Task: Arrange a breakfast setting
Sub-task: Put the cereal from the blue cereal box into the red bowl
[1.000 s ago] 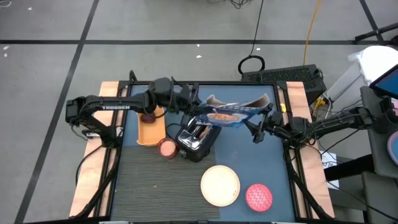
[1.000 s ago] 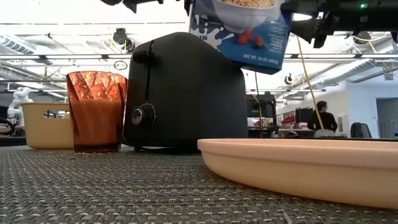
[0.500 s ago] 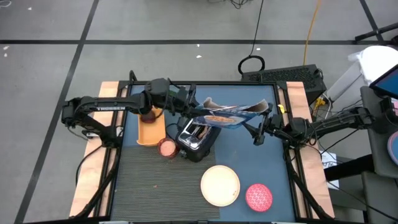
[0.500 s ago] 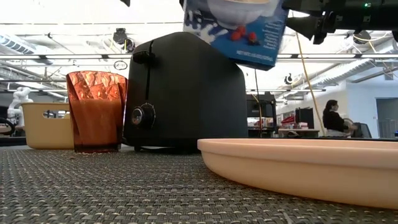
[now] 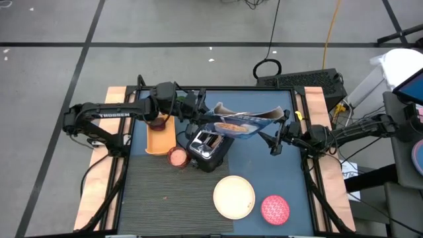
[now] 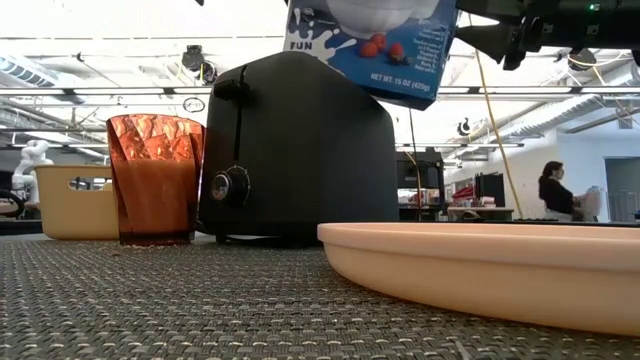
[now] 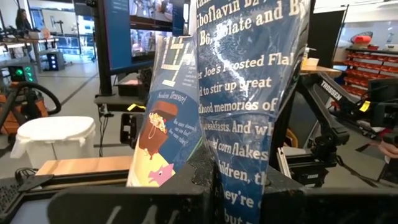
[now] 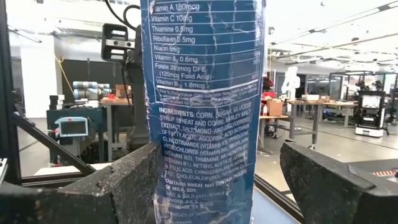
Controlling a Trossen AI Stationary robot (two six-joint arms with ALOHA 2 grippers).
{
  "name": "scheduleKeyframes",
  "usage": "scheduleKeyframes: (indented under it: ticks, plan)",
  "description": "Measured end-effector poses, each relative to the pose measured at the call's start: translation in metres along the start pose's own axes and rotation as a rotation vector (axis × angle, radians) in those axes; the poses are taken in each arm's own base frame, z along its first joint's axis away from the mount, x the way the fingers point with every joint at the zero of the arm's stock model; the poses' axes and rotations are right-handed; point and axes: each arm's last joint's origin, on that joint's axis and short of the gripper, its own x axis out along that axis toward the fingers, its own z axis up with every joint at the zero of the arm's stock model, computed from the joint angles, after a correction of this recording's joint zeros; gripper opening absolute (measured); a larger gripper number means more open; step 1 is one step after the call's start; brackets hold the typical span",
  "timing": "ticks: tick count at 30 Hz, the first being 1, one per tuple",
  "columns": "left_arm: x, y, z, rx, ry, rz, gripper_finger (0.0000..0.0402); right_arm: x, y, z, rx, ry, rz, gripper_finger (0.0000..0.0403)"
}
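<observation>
Cereal box (image 5: 241,122) hangs over the toaster (image 5: 207,144) mid-table; plate (image 5: 234,196), pink bowl (image 5: 275,208) wait at the near edge. Left gripper (image 7: 208,180) pinches the box; right gripper (image 8: 217,180) spread around it. Your next move: carry to bowl, pour.

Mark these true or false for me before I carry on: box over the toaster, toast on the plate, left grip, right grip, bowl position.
1. The cereal box hangs in the air above the toaster. True.
2. The cream plate has toast on it. False: it is bare.
3. The left gripper is shut on the cereal box. True.
4. The right gripper is shut and away from the box. False: its fingers stand open, one on each side of the box's other end.
5. In the high view, the pink bowl sits left of the plate. False: it is to the plate's right.
</observation>
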Motion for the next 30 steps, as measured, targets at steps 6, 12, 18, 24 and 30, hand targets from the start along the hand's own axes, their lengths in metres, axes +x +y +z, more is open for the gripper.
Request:
scheduleKeyframes:
  ticks: [6,12,18,24,30]
  plan:
    - [0.0,-0.001,0.001,-0.009,-0.009,-0.007,0.0023,0.0,0.002,0.001,0.003,-0.015,0.067,0.0313]
    - [0.002,-0.004,0.003,-0.007,-0.026,-0.022,0.0023,0.004,0.006,0.0,0.011,-0.042,0.132,0.0313]
    - [0.003,-0.008,0.006,0.008,-0.055,-0.035,0.0023,0.009,0.012,-0.001,0.024,-0.093,0.23,0.0313]
    - [0.003,-0.008,0.007,0.011,-0.062,-0.021,0.0023,0.015,0.016,-0.004,0.035,-0.127,0.255,0.0313]
    - [0.004,-0.008,0.007,0.022,-0.068,-0.016,0.0023,0.019,0.021,-0.012,0.077,-0.092,0.329,0.0313]
